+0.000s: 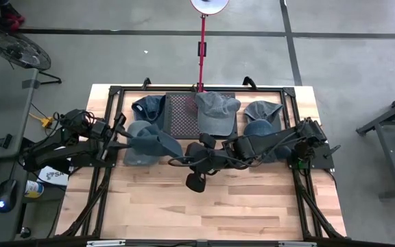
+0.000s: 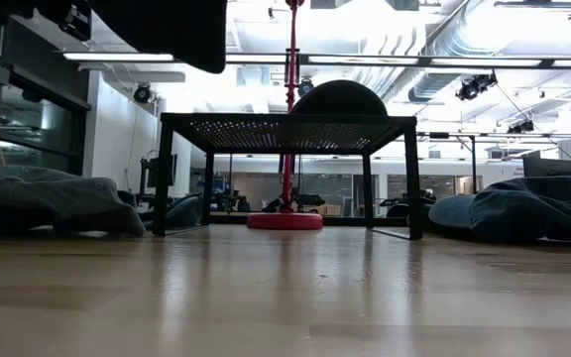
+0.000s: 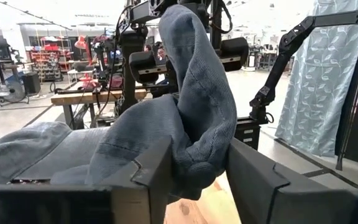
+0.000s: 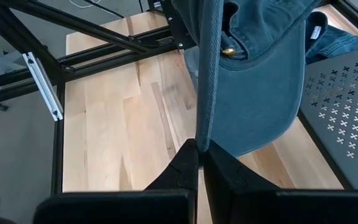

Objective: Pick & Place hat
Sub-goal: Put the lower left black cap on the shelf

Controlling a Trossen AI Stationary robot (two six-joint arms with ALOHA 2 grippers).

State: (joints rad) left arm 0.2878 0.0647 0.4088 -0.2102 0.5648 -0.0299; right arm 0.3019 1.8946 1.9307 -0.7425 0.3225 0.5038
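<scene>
both grippers clamp one blue-grey denim cap (image 1: 155, 142) above the wooden table (image 1: 204, 206): left gripper (image 3: 197, 168) on bunched cloth, right gripper (image 4: 199, 152) pinching its edge.

Pale, honey-toned wood planks make up the tabletop (image 1: 211, 206), framed in black. The held hat (image 1: 158, 143) reads as slate blue denim, with a small brass-coloured button visible in the right wrist view. At the back edge, a black perforated platform (image 1: 184, 113) shows a grid of tiny cross-shaped holes, and a washed grey-blue hat (image 1: 217, 110) sits on it. A darker navy hat lies at the back left. A bright red pole (image 1: 201, 51) rises behind. Both arms are dark, almost black.
</scene>
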